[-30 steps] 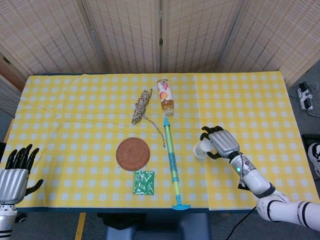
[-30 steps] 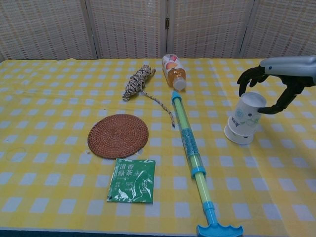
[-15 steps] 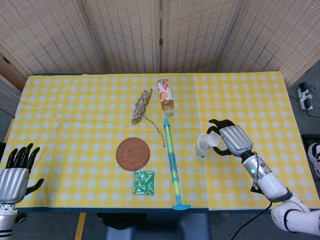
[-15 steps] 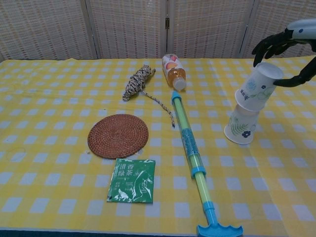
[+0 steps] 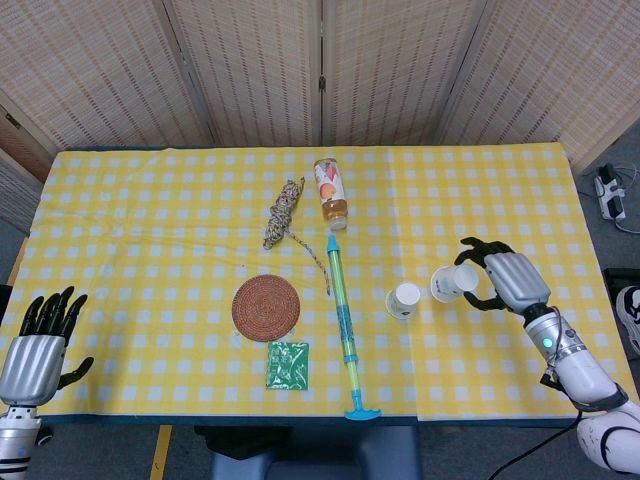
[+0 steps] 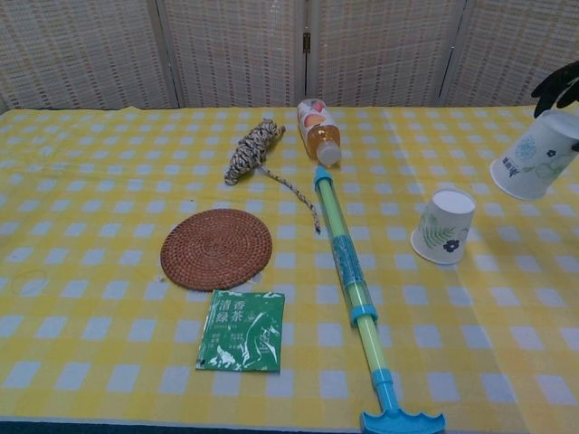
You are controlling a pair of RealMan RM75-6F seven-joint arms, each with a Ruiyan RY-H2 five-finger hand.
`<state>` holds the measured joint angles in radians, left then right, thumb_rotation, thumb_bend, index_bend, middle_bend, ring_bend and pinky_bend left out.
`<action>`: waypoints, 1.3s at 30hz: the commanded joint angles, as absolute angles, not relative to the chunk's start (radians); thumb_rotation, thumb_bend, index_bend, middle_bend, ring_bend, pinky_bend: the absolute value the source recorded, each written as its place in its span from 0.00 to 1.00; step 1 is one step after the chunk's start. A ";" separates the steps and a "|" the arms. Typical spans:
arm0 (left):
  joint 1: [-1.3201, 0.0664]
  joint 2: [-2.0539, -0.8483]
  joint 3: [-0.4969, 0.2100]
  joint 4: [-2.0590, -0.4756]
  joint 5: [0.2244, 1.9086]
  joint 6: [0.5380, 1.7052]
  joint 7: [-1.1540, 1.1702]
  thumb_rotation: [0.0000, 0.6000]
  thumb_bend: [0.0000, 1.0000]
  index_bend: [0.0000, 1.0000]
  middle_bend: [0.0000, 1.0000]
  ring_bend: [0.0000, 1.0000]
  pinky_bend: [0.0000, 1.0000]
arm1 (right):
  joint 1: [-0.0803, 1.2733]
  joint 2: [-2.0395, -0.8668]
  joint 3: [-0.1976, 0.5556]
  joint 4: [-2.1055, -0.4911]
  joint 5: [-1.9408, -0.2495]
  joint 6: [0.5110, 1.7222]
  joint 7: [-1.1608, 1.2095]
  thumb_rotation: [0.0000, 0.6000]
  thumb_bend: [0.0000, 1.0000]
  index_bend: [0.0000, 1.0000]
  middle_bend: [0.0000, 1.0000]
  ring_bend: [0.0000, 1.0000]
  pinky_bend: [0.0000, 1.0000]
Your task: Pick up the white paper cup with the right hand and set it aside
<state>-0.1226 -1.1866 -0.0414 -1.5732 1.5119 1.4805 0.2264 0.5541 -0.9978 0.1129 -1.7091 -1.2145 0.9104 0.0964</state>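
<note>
1. Currently right hand (image 5: 507, 279) grips white paper cup (image 5: 452, 283), tilted, above the table (image 5: 150, 200).
2. Second cup (image 5: 403, 300) stands upside down just left, apart.
3. Left hand (image 5: 38, 345) holds nothing, fingers spread.

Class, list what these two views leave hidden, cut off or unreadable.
- Right hand: chest view's right edge cuts it, showing only dark fingertips above the held paper cup.
- Left hand: absent from chest view.
- Green packet: small print unreadable.
- Bottle label: too small.
</note>
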 commanded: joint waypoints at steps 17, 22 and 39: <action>-0.121 -1.188 -0.036 -1.581 1.517 1.485 0.232 1.00 0.25 0.03 0.00 0.00 0.00 | 0.563 -1.218 0.072 -1.448 -1.236 0.810 0.144 1.00 0.36 0.40 0.17 0.20 0.15; -0.119 -1.187 -0.037 -1.580 1.519 1.489 0.228 1.00 0.25 0.03 0.00 0.00 0.00 | 0.565 -1.239 0.080 -1.428 -1.242 0.813 0.150 1.00 0.36 0.40 0.17 0.19 0.15; -0.121 -1.191 -0.037 -1.571 1.515 1.483 0.222 1.00 0.25 0.03 0.00 0.00 0.00 | 0.568 -1.248 0.087 -1.416 -1.247 0.808 0.140 1.00 0.36 0.26 0.16 0.19 0.15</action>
